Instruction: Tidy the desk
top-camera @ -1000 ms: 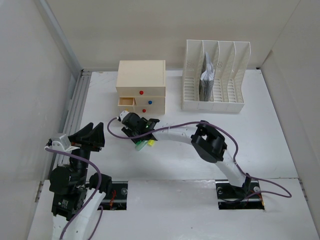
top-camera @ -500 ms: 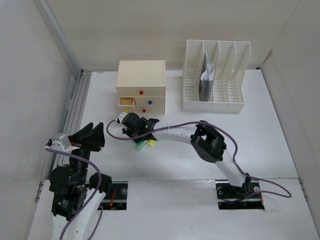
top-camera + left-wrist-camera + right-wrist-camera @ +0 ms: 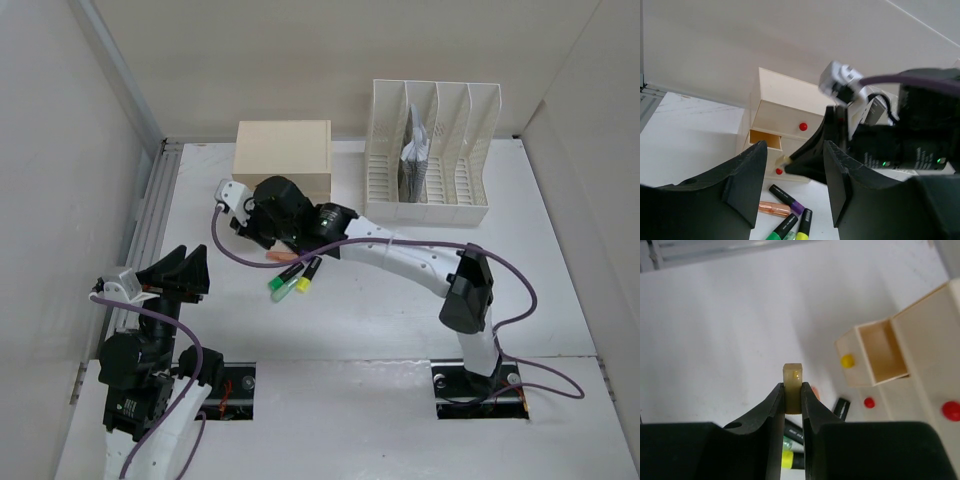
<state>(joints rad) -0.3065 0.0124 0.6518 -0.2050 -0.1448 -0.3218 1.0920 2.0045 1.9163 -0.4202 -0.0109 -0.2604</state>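
The white desk [image 3: 520, 270] holds a beige drawer box [image 3: 283, 150] at the back. My right gripper [image 3: 262, 225] hovers in front of the box, shut on a small yellowish block [image 3: 792, 385] held upright between its fingers. In the right wrist view the gripper [image 3: 792, 392] is left of the box's open left drawer [image 3: 880, 352] with its yellow knob [image 3: 847, 360]. Green, yellow and purple markers [image 3: 295, 280] and a copper pen [image 3: 772, 207] lie on the desk below it. My left gripper [image 3: 185, 270] stands open and empty at the near left, facing the box [image 3: 785, 117].
A white slotted file rack [image 3: 428, 150] with papers [image 3: 415, 160] in one slot stands at the back right. A grey rail [image 3: 150, 215] runs along the left edge. White walls close in the desk. The right arm's purple cable [image 3: 225, 255] loops over the desk.
My right gripper closed on the yellowish block, rose off the marker pile and moved back-left toward the drawer box. The markers now lie uncovered. The left arm has not moved.
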